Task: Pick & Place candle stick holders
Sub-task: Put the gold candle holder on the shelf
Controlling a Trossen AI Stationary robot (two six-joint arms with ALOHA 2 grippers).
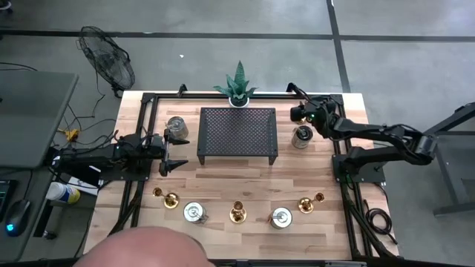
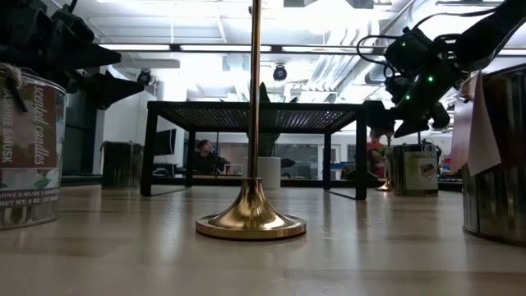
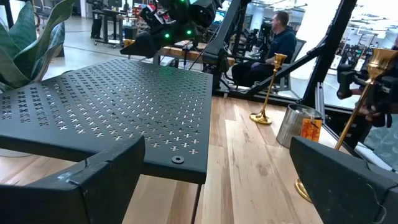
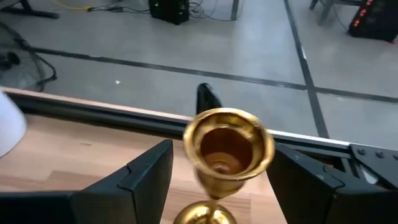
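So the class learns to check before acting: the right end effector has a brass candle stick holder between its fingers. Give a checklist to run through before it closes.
1. Right end effector open: ok.
2. Brass candle stick holder between its fingers, with a gap on each side: ok.
3. Holder's base flat on the table: cannot tell, it is mostly hidden.
4. Clearance from the silvery candle tin beside that arm: cannot tell.
5. Left end effector out of the way, open beside the black rack: ok.
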